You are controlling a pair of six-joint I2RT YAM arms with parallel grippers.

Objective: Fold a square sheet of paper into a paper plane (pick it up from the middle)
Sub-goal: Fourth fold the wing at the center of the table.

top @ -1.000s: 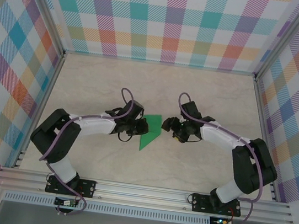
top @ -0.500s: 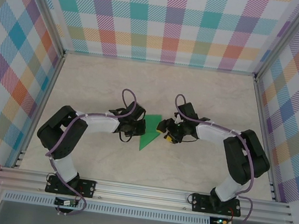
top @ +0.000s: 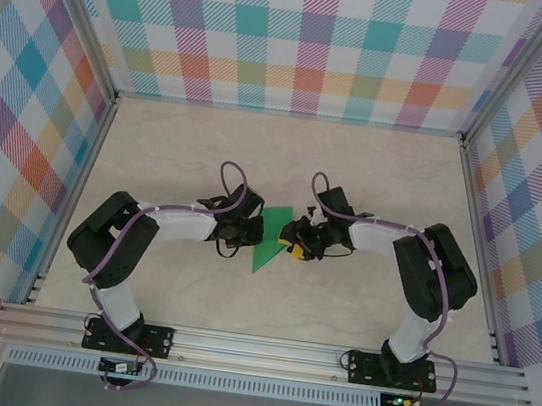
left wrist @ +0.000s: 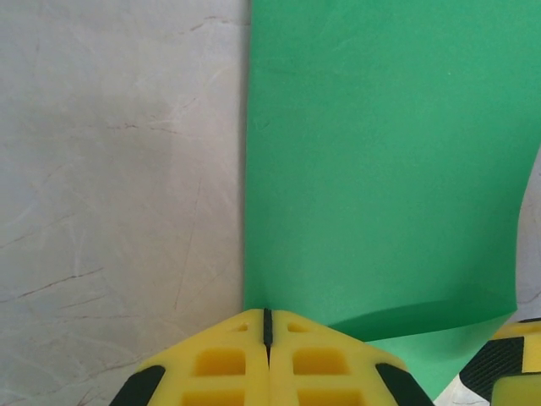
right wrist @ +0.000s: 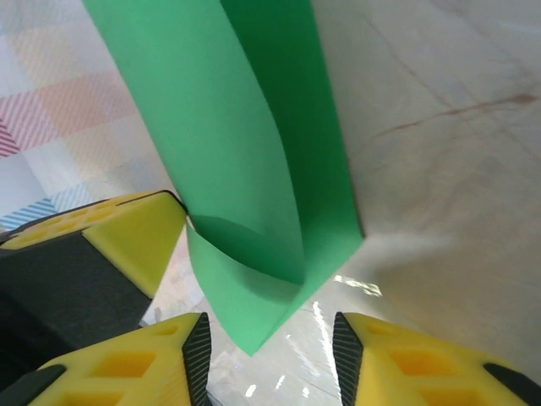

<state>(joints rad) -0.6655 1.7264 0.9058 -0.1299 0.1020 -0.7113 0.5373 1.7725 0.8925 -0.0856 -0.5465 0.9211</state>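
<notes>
**A:** Top external first. Where is the paper (top: 269, 251)?

**B:** About the middle of the worktop (top: 385, 179), a little toward the near edge, between the two arms. It is folded into a long wedge, wide at the far end and narrowing to a point toward the near edge.

**A:** How does the surface look?

**B:** Plain matte bright green, one even colour.

**A:** And the left gripper (top: 250, 228)?

**B:** It sits at the paper's left edge. Its wrist view shows the yellow fingers (left wrist: 224, 364) pressed pad to pad with the seam closed. The tips are over the paper's straight edge and cover that spot, so I can't tell whether a layer is nipped between them.

**A:** The right gripper (top: 293, 245)?

**B:** It is at the right edge, facing the other. Its fingers (right wrist: 406, 364) stand apart with a clear gap, and the paper's corner pokes into that gap. The jaws are still open. The corner lies close to one finger, but I can't tell if they touch.

**A:** How does the paper look there?

**B:** The upper layer lifts off the lower one in a soft curl rather than a sharp crease. The lower layer lies flat on the worktop.

**A:** Is anything hard to make out?

**B:** From above, the dark wrists and cables hide both side edges of the paper. In the left wrist view the sheet runs off the top and right of the frame.
</notes>
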